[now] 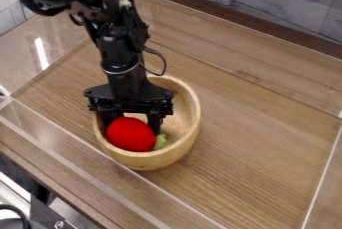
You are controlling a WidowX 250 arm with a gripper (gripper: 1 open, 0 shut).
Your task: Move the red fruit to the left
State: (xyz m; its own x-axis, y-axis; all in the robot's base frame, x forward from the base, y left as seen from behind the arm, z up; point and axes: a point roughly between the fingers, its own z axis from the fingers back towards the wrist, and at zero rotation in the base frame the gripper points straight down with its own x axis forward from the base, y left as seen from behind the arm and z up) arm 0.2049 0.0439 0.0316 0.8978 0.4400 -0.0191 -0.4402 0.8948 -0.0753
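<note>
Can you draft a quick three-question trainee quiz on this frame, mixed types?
1. True or false: the small bright red rounded toy fruit lies on the bare wooden table, outside the light wooden bowl.
2. Multiple choice: where is the black gripper? A) parked at the back wall B) directly above the fruit, inside the bowl's rim C) over the table's right edge
3. Fill in: a bit of ____ colour shows in the bowl beside the fruit.

Key: 1 false, the fruit is in the bowl; 2 B; 3 green.
</note>
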